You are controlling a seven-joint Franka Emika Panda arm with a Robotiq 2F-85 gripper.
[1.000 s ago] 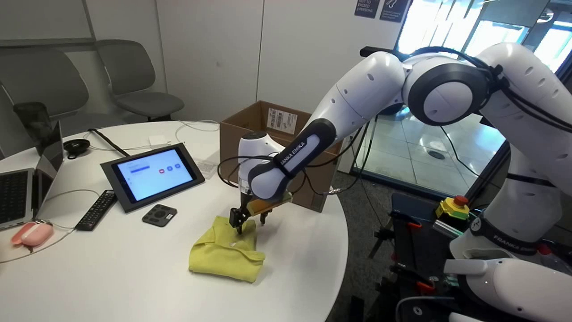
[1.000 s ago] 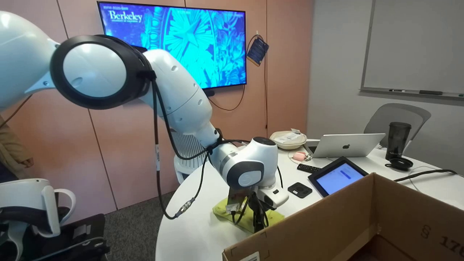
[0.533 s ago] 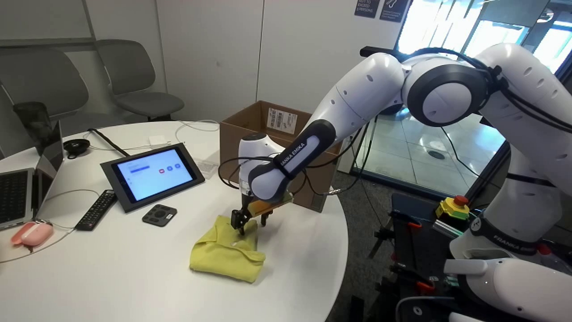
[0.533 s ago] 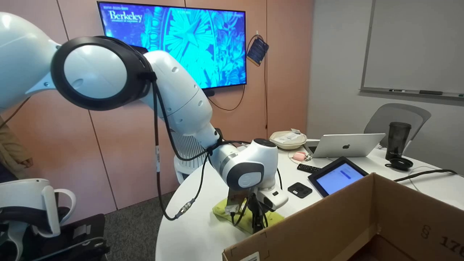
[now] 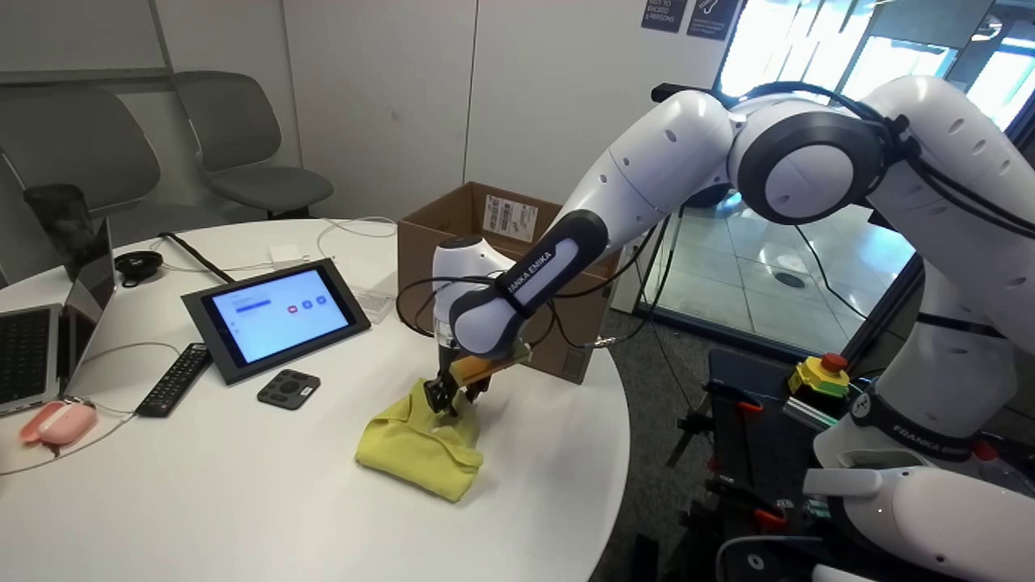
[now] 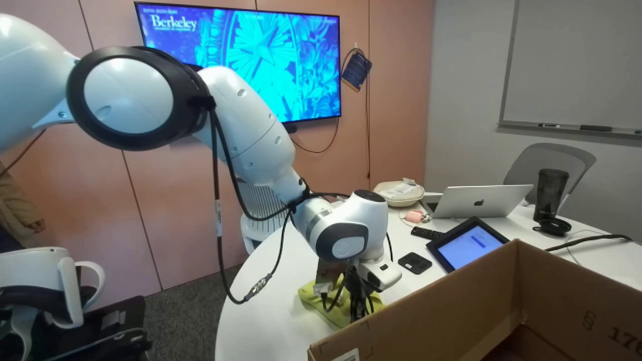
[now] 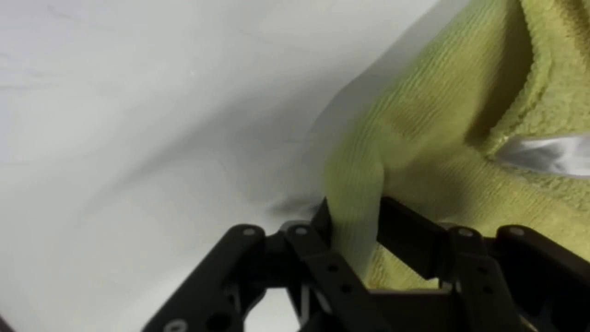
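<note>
A folded yellow-green cloth point(image 5: 416, 459) lies on the white round table, its far edge bunched up at my gripper point(image 5: 458, 398). In the wrist view the jaws stand close together, with a raised fold of the cloth point(image 7: 428, 106) pinched upright between them. My gripper point(image 7: 354, 214) touches this fold on both sides. A shiny silvery strip point(image 7: 546, 154) shows on the cloth to the right of the fingers. In an exterior view the wrist and cables cover much of the cloth point(image 6: 308, 295), and the fingertips cannot be made out there.
An open cardboard box point(image 5: 416, 263) stands just behind the gripper, its wall point(image 6: 431, 313) close to the arm. A tablet on a stand point(image 5: 279, 315), a black puck-like device point(image 5: 289, 389), a remote point(image 5: 173, 380), a laptop point(image 5: 28, 356) and a pink earbud case point(image 5: 66, 423) share the table.
The jaws have come together on the cloth's edge. The cloth has bunched up and shifted a little towards the gripper, its near part turning slightly. The arm has moved only slightly.
</note>
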